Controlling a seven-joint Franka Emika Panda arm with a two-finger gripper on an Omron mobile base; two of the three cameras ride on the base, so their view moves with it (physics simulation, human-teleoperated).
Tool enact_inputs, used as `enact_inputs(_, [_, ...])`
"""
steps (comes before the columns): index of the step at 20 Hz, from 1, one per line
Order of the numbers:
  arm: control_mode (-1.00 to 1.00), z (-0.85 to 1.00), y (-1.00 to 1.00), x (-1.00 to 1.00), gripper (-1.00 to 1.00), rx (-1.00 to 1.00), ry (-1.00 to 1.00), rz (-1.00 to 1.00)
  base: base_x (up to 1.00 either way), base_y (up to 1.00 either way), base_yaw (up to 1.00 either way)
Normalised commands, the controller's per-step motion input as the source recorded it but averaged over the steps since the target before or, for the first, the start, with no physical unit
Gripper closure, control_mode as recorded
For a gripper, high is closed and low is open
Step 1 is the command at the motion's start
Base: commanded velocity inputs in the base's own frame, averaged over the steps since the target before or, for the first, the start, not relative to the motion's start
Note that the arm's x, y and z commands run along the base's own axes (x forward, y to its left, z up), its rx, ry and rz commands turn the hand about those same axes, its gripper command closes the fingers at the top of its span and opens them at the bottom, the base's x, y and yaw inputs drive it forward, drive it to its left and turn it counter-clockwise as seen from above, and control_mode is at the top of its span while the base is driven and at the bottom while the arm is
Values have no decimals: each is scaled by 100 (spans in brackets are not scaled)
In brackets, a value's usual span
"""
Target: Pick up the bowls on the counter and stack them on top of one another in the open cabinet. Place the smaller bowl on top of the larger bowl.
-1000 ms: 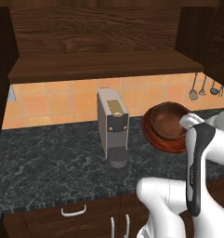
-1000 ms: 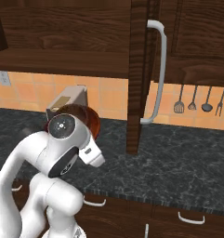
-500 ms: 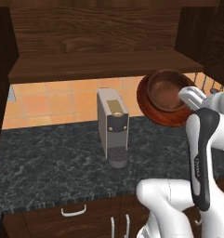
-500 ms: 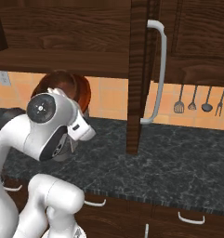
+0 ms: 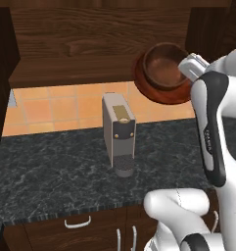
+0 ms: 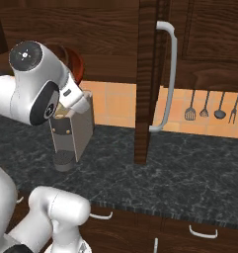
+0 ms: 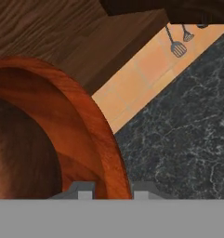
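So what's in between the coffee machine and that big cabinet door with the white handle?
In the right base view, just bare dark counter lies between the coffee machine and the open cabinet door, with orange tiled wall behind that stretch.

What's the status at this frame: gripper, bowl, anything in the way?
Gripper shut on wide shallow reddish-brown wooden bowl, pinching its rim. Bowl tilted, raised level with dark wood cabinet shelf, not yet set down. Grey coffee machine below, apart.
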Motion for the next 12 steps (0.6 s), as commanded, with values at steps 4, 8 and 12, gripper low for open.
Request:
enact_inputs(4, [-100, 17, 26, 43, 100, 0, -6, 0, 0, 0, 0])
enact_inputs(8, [-100, 0, 32, 97, 100, 0, 6, -1, 0, 0, 0])
enact_inputs(12, [-100, 0, 29, 100, 100, 0, 7, -5, 0, 0, 0])
